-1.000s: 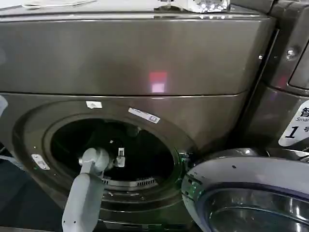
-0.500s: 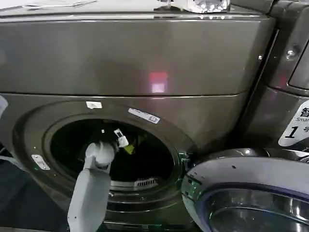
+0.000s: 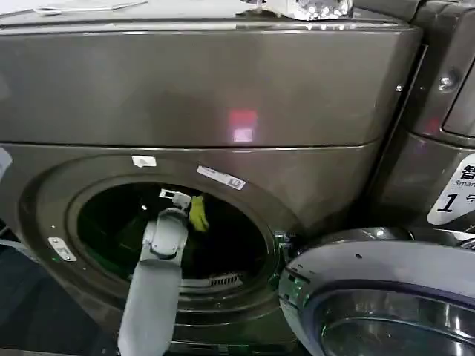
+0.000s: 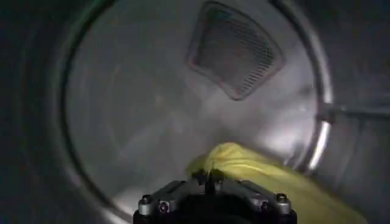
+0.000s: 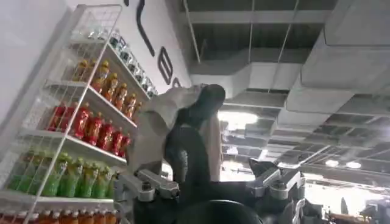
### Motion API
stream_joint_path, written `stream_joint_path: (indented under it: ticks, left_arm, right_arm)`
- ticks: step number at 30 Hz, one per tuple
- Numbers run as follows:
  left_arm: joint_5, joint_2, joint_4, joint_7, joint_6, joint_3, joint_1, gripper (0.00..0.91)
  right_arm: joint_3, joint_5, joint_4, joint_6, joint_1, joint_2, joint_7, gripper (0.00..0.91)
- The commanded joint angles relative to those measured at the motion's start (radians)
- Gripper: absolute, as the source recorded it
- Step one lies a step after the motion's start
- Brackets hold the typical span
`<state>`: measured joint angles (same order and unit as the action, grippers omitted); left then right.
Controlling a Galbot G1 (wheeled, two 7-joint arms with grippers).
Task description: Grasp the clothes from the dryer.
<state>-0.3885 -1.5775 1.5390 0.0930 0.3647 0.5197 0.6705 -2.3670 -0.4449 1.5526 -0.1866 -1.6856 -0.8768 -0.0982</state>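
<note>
The dryer (image 3: 223,89) is the bronze-grey machine with a pink-red light, and its round porthole (image 3: 245,237) stands open. My left arm reaches through the porthole. My left gripper (image 3: 180,199) is high in the opening, shut on the clothes (image 3: 198,213), a small yellow-green piece hanging limp from the fingertips. In the left wrist view the left gripper (image 4: 210,177) pinches the yellow clothes (image 4: 262,173) in front of the drum's back wall (image 4: 140,103). My right gripper (image 5: 216,167) is parked away from the dryer, pointing up toward a ceiling, open and holding nothing.
The dryer's round door (image 3: 371,297) hangs open at the lower right, close to the porthole rim. A second machine with a white "1" sticker (image 3: 449,200) stands to the right. A shelf of bottles (image 5: 79,122) shows beside the right gripper.
My left gripper has risen from low in the drum to the upper part of the porthole and closer to its rim. The yellow-green clothes came up with it and now hang in plain view.
</note>
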Motion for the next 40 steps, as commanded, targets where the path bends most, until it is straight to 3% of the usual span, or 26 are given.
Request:
stream_joint_path:
  ticks: [1, 17, 21, 26, 40]
  left_arm:
    - [0.178, -0.020, 0.021, -0.175, 0.048, -0.001, -0.001, 0.000]
    - [0.223, -0.019, 0.039, -0.202, 0.069, -0.002, -0.001, 0.000]
    - [0.220, -0.017, 0.038, -0.201, 0.074, -0.002, -0.003, 0.000]
    - [0.206, -0.013, 0.036, -0.189, 0.076, -0.005, 0.001, 0.000]
    - [0.180, -0.009, 0.046, -0.157, 0.074, -0.013, 0.008, 0.000]
  right_arm:
    - [0.000, -0.016, -0.002, 0.020, 0.001, -0.001, 0.000, 0.907]
    - [-0.002, -0.014, -0.002, 0.022, -0.002, -0.001, -0.001, 0.907]
    - [-0.005, -0.012, 0.006, -0.004, 0.001, -0.001, 0.015, 0.907]
    - [-0.021, -0.015, 0.020, -0.032, 0.002, -0.003, -0.004, 0.907]
    - [-0.033, -0.019, 0.021, -0.037, 0.003, 0.001, 0.009, 0.907]
